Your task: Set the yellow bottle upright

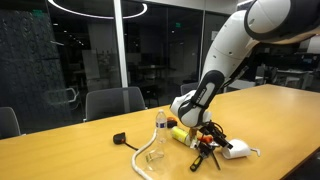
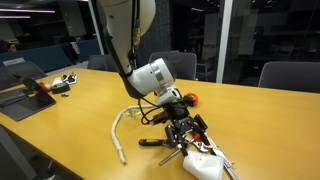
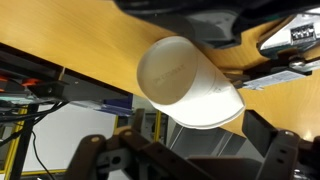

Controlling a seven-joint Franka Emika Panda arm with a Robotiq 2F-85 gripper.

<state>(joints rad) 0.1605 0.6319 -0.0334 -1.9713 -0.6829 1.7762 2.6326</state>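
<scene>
Yellow bottle (image 1: 179,133) lies on its side just beside the upright clear bottle (image 1: 160,122), so it isn't stood up yet and the whole lift is left! Gripper (image 3: 195,143) is spread wide, fingers either side of the white cup. The clear bottle looks empty, though it's too small to be sure.

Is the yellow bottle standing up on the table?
No, the yellow bottle lies on its side on the table, right beside the upright clear bottle.
</scene>
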